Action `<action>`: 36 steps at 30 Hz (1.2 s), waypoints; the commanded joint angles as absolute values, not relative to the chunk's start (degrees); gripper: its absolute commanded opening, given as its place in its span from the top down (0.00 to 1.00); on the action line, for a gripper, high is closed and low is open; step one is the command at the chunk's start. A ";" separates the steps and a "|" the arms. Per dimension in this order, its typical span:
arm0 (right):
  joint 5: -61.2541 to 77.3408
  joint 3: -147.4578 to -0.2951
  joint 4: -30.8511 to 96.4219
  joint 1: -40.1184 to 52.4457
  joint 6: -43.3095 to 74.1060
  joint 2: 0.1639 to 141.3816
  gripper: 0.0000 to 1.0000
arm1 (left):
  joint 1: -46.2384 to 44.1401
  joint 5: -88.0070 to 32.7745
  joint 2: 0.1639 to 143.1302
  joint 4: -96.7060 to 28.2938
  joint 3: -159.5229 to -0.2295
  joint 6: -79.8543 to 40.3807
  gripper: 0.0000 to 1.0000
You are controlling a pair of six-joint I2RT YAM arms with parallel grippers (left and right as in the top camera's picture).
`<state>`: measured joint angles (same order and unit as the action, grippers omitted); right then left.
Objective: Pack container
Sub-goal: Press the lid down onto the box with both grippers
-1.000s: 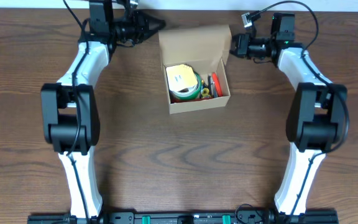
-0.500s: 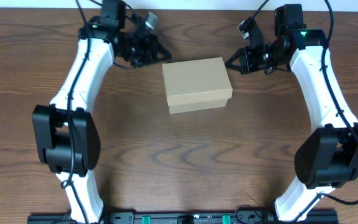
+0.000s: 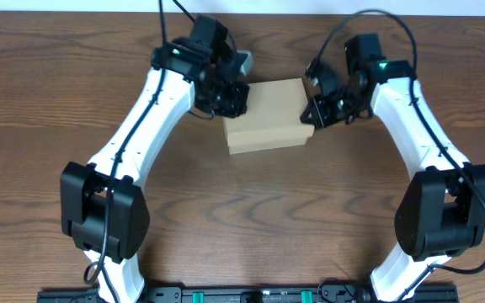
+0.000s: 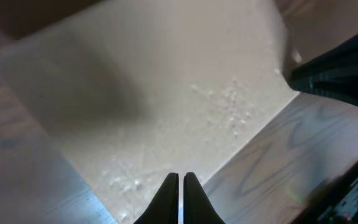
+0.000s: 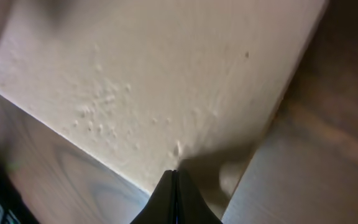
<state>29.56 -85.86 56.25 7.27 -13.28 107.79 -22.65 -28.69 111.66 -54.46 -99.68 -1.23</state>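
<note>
Container (image 3: pixel 265 114): lid closed, sits centre-far on desk (image 3: pixel 251 219). Bare wood along near edge, ample room in front.
Left fingers (image 4: pixel 166 202): pressed together, hairline gap, empty, over lid at near-left corner.
Right fingers (image 5: pixel 166 202): pressed together, empty, at lid's right edge.
Change from half second earlier: both arms were at lid's far corners, now closed in on container. Container unmoved.

container (image 3: pixel 268 114) lid closed; left gripper (image 3: pixel 234 104) over its left end, right gripper (image 3: pixel 310 115) against its right end
</note>
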 commanded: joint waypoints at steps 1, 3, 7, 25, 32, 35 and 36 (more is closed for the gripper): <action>28.67 -82.65 55.29 7.90 -14.20 106.94 0.99 | -22.79 -26.33 113.16 -53.36 -94.87 -1.26 0.94; 28.67 -81.89 54.63 7.90 -14.17 106.94 0.99 | -22.76 -26.35 113.16 -52.21 -92.18 -2.37 0.94; 28.67 -81.82 54.26 7.90 -13.74 106.94 0.99 | -22.79 -26.39 113.14 -50.92 -88.55 -3.46 0.94; 17.74 -81.06 48.29 1.78 3.20 103.50 0.98 | -20.14 -17.76 97.03 -51.18 -88.36 -4.95 0.94; 18.79 -78.43 41.87 3.88 7.16 105.56 0.99 | -20.14 -8.64 84.44 -52.10 -88.33 -4.93 0.94; 21.39 -77.95 39.72 6.81 7.70 106.65 0.99 | -20.14 -6.83 80.90 -53.43 -88.33 -4.91 0.94; 21.37 -77.97 39.16 7.84 7.73 106.94 0.99 | -20.14 -6.33 80.12 -53.82 -88.33 -4.91 0.94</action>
<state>19.51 -78.63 40.05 4.58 5.56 105.51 -20.18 -10.85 81.62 -52.95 -87.88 -4.51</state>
